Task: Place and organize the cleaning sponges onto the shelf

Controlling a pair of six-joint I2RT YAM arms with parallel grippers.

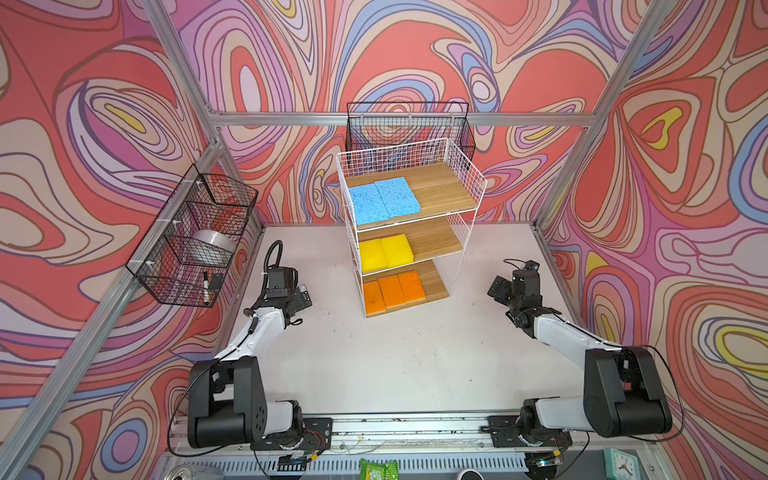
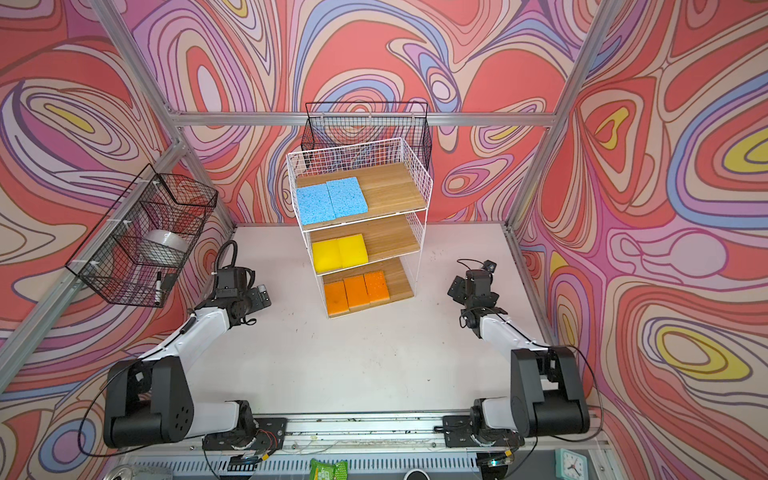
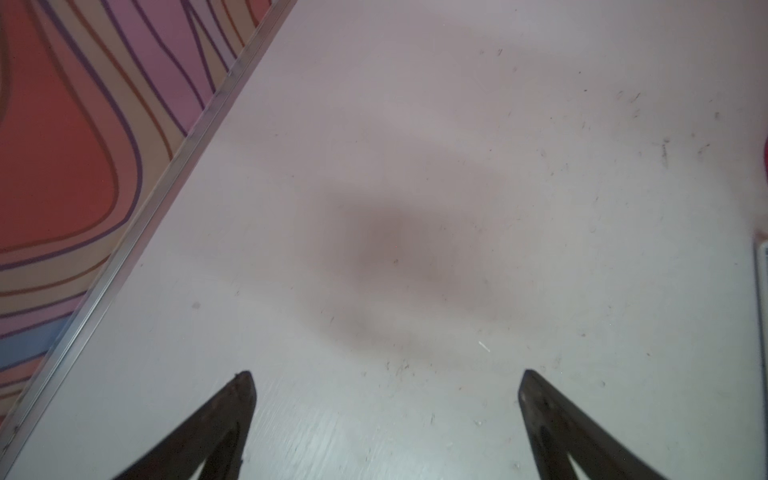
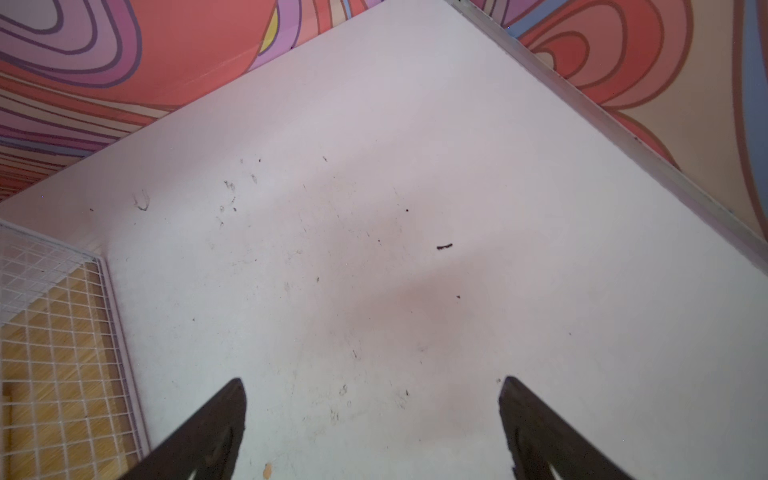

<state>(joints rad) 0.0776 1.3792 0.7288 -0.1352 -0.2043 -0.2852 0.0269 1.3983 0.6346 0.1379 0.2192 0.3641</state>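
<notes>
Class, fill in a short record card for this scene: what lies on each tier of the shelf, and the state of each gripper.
Top tier: two blue sponges side by side, on the left part of the shelf
Middle tier: two yellow sponges side by side, left part
Bottom tier: three orange sponges in a row, left part
Left gripper: open, empty, over the table, left of the shelf
Right gripper: open, empty, over the table, right of the shelf
Sponges off the shelf: none visible

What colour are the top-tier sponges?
The sponges are speckled light blue, clearest in a top view.
</notes>
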